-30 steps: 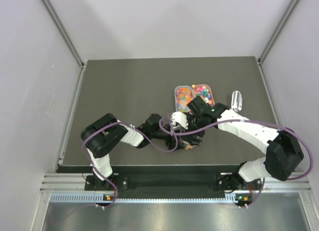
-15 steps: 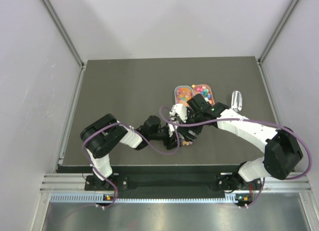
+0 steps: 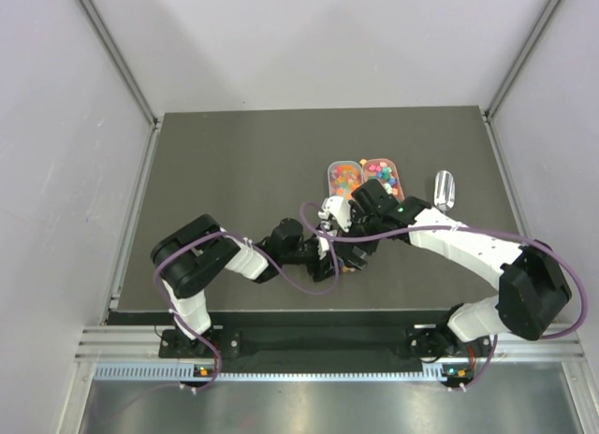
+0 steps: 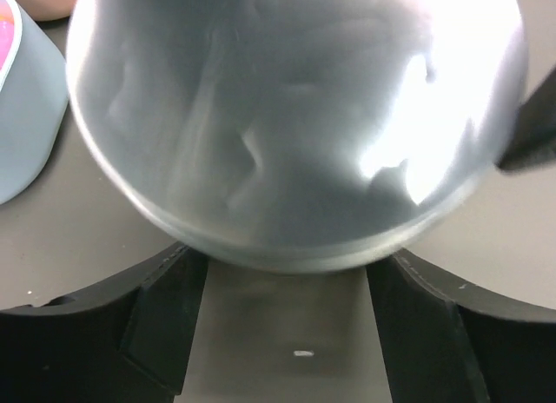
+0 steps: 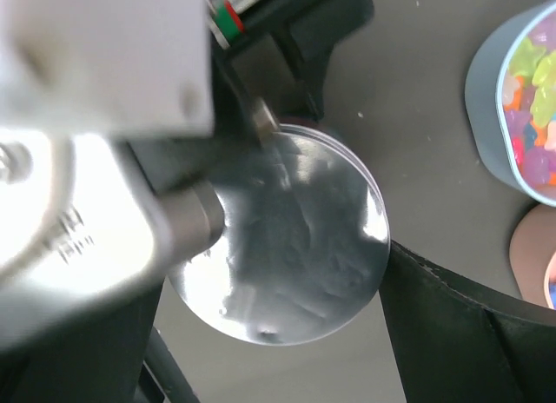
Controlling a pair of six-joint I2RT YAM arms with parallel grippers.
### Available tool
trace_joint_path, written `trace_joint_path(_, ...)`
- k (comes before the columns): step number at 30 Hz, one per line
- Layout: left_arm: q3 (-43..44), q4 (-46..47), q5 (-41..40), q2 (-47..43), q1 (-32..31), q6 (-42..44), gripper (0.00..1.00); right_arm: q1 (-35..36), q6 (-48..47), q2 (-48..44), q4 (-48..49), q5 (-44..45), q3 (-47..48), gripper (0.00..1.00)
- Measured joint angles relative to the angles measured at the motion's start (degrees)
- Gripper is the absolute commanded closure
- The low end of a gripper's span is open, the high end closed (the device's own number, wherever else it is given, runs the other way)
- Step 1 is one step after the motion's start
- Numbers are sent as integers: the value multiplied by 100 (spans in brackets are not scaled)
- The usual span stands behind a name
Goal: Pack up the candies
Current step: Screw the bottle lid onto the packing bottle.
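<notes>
The candies [image 3: 346, 177] fill two small trays at the table's middle; some also show in the right wrist view [image 5: 532, 116]. A clear round cup [image 3: 347, 264] with a few candies stands in front of the trays, mostly hidden by both grippers. Its round lid [image 5: 295, 238] fills the left wrist view [image 4: 295, 116] and hides the cup's contents. My left gripper [image 3: 328, 251] [image 4: 282, 277] reaches in from the left, its fingers on both sides under the lid's rim. My right gripper [image 3: 356, 249] [image 5: 274, 290] is above, its fingers [image 5: 434, 307] flanking the lid, one touching its edge.
A clear scoop [image 3: 444, 188] lies right of the trays. The blue tray wall [image 5: 478, 99] and the pinkish tray [image 5: 532, 255] are close beside the cup; the blue tray wall also shows in the left wrist view [image 4: 26, 116]. Dark tabletop [image 3: 234, 163] stretches to the left and back.
Both grippers and the cup have shifted a little up and left, closer to the trays. The right gripper now covers the cup, so fewer candies in it show.
</notes>
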Motion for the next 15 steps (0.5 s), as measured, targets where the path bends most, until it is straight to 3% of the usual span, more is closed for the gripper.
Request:
trace_joint_path(11,-59,-35,-205,-101,-92,133,20,146,-151,-2,90,-151,-20,0)
trace_joint_path(15,-66,-72,-286,-144,-116,170,13,173,-284,-2,87,-160,-31,0)
